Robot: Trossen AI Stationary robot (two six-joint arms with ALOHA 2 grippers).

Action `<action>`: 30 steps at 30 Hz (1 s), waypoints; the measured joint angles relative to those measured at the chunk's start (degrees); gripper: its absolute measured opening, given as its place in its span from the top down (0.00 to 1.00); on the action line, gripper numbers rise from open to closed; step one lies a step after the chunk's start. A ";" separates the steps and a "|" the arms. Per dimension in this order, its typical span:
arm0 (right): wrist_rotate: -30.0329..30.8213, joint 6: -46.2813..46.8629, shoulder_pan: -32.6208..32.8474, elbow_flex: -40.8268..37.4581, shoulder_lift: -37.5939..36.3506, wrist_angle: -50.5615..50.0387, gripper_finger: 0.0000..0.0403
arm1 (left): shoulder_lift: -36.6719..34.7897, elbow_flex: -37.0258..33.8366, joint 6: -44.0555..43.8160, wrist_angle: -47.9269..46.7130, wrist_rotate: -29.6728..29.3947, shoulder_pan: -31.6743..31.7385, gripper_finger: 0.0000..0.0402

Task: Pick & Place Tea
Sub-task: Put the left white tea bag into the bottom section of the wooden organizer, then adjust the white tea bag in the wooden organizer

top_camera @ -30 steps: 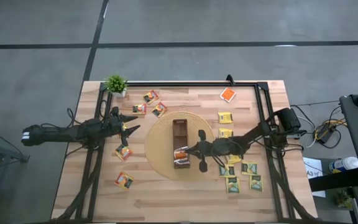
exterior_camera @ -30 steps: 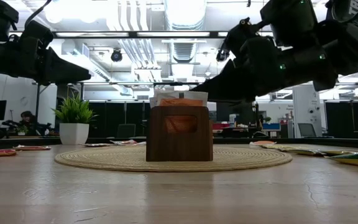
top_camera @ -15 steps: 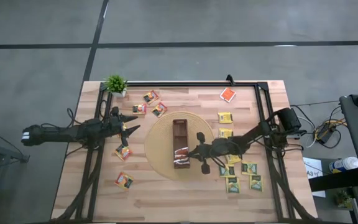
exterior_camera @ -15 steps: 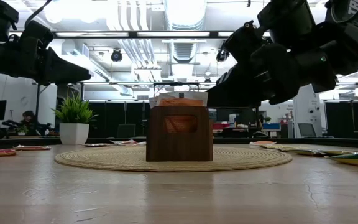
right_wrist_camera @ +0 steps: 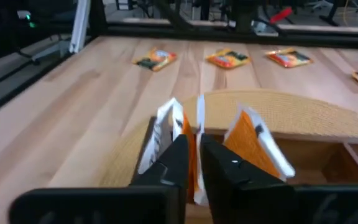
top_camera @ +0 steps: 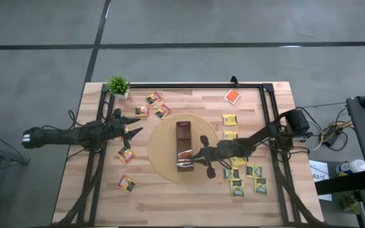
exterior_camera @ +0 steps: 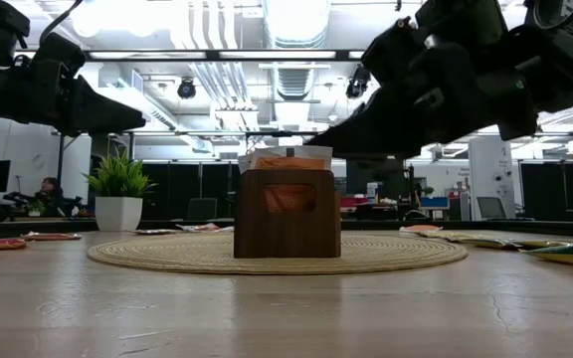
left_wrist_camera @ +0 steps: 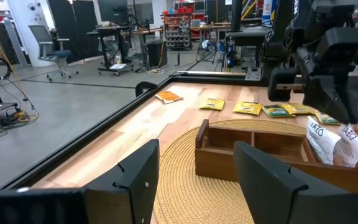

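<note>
Several sachets already stand packed in one end of the wooden box (top_camera: pixel 183 146), right under the right pincer (right_wrist_camera: pixel 194 163), whose fingers look pinched on a white-edged sachet (right_wrist_camera: pixel 199 124) being tucked among them. Most of the job is left, I judge: yellow and green sachets (top_camera: pixel 246 177) lie just behind that pincer, and orange ones (top_camera: pixel 126 183) sit beside the left pincer (left_wrist_camera: pixel 194 180), which waits with fingers apart, off the round mat (top_camera: pixel 163 158). The box's other compartments look unfilled.

One camera looks straight down on the wooden table (top_camera: pixel 189 196); another sits level at tabletop height; both share the narrow brown wooden box (top_camera: pixel 184 142).
</note>
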 joint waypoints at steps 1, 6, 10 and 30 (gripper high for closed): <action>-0.01 0.05 -0.01 0.02 -0.41 -0.17 0.87 | 0.00 0.00 0.00 0.00 0.00 0.00 0.50; 0.42 0.07 -0.02 0.00 -4.02 -6.00 0.76 | 0.02 0.02 0.00 0.00 0.00 0.04 0.50; 6.81 0.35 -0.06 -0.04 -6.21 -11.72 0.69 | 0.01 0.01 -0.02 0.00 0.00 0.04 0.50; 11.01 6.37 -2.58 -0.15 -5.86 -12.21 0.70 | 0.01 0.00 0.00 0.00 0.00 0.02 0.50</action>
